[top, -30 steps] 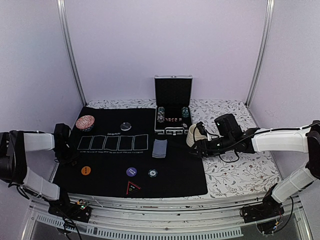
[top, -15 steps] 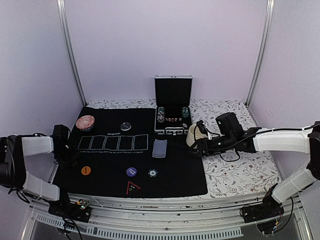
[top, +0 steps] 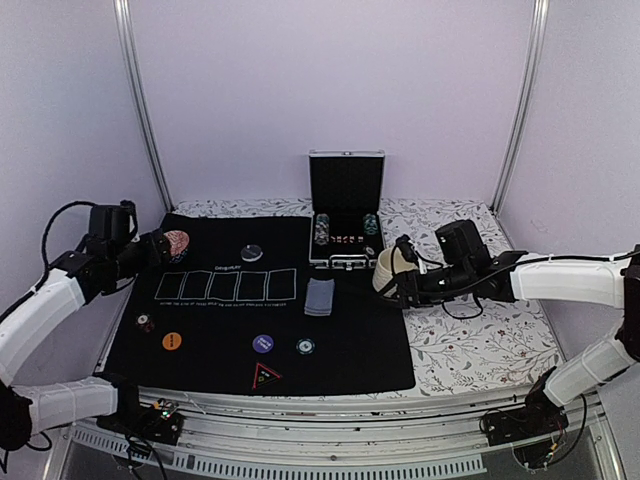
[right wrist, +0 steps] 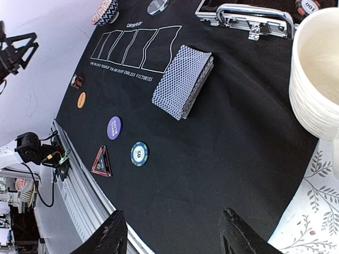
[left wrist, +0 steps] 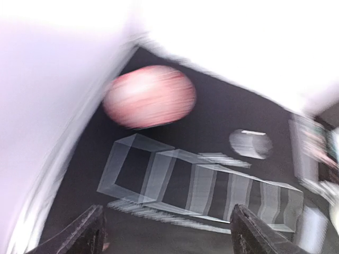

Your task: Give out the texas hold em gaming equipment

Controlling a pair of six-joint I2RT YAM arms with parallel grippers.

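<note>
Card deck (top: 319, 297) lies lengthwise near-far

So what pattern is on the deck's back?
Fine blue-grey crosshatch on the deck, clearest in right wrist view.

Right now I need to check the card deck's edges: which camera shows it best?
The right wrist view: the card deck lies close and sharp, its edges slightly fanned. The top external view shows it only as a small grey patch on the mat. The left wrist view is too blurred to tell.
</note>
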